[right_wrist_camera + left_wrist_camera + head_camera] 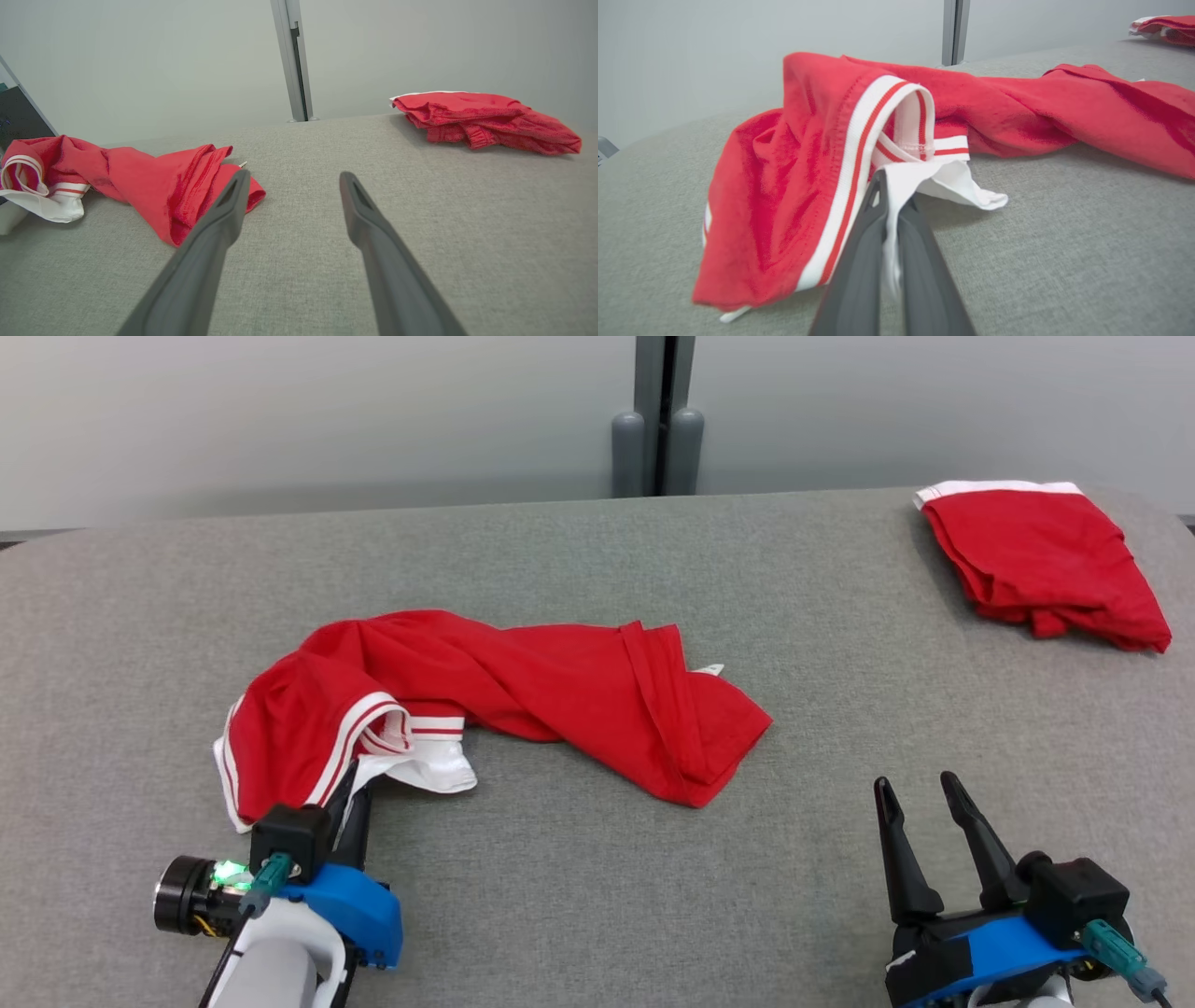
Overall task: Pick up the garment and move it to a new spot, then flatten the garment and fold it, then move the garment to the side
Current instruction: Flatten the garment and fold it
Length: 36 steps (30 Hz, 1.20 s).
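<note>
The grey table (597, 896) was lit brightly and evenly by soft light from above, faint shadows were cast beneath the folds of the red garment (523, 700), the table's far edge was bowed by lens distortion, and nearby fabric was rendered soft in the left wrist view.

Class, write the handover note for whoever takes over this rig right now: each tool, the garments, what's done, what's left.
Left tool: shut on the white trim of the crumpled garment, at its near-left end.
Right tool: open, empty, near right of the grey surface.
Folded garment: far right.
Done: grip taken; garment not yet lifted.
Left: lift, move, flatten, fold, set aside.
</note>
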Tool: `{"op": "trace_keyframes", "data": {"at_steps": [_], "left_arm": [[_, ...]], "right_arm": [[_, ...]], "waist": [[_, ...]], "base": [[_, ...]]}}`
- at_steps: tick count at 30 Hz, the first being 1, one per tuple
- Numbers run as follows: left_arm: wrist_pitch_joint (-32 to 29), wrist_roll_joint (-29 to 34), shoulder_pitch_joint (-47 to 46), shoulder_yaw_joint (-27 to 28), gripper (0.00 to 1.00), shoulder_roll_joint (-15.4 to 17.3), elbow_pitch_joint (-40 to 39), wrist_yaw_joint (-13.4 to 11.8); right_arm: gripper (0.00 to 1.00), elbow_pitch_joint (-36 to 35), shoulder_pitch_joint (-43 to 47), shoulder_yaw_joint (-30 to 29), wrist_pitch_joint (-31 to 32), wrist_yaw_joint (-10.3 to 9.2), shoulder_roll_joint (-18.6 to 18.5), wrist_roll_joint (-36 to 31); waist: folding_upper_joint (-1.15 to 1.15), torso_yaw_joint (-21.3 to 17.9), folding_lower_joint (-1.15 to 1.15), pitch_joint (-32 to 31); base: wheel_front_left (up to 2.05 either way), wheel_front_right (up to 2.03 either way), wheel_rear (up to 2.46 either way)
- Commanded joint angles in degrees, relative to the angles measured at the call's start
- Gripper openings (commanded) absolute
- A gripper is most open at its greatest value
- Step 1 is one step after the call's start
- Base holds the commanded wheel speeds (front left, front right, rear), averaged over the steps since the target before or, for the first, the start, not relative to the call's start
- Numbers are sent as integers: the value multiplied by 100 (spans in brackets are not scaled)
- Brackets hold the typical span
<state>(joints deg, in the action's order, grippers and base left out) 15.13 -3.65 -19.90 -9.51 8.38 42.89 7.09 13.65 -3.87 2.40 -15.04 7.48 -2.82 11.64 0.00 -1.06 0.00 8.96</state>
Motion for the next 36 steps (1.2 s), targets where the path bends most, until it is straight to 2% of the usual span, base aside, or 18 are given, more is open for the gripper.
{"op": "trace_keyframes", "data": {"at_steps": [1,12,16,20,25,31,32,33,36], "left_arm": [[1,-35,245,-55,0,35,-256,26],[2,-118,1839,-461,0,226,-1755,34],[2,-154,2311,-383,0,281,-2116,-32],[2,-223,2833,-171,0,392,-2475,-201],[2,-304,3226,68,0,489,-2637,-363],[2,-441,3502,196,0,409,-2761,-400],[2,-423,3511,189,42,384,-2777,-411],[2,-404,3521,181,100,365,-2790,-427],[2,-377,3490,250,100,321,-2976,-461]], "right_arm": [[100,19,84,-19,-19,3,-16,-7],[100,27,333,-96,-19,3,-16,41],[100,23,365,-111,-19,3,-17,49],[100,4,422,-177,-19,3,-16,59],[100,18,439,-184,-19,3,-17,76],[100,57,410,-195,-19,3,-16,106],[100,67,415,-195,-19,3,-16,108],[100,76,423,-193,-19,3,-16,114],[100,94,451,-196,-19,3,-16,133]], "waist": [[0,81,0,-78],[0,558,0,-409],[0,633,0,-440],[0,735,0,-465],[0,812,0,-473],[0,832,0,-500],[0,833,0,-509],[0,834,0,-519],[0,835,0,-550]], "base": [[0,0,0],[0,0,0],[0,0,0],[0,0,0],[0,0,0],[0,0,0],[0,0,0],[0,0,0],[0,0,0]]}}
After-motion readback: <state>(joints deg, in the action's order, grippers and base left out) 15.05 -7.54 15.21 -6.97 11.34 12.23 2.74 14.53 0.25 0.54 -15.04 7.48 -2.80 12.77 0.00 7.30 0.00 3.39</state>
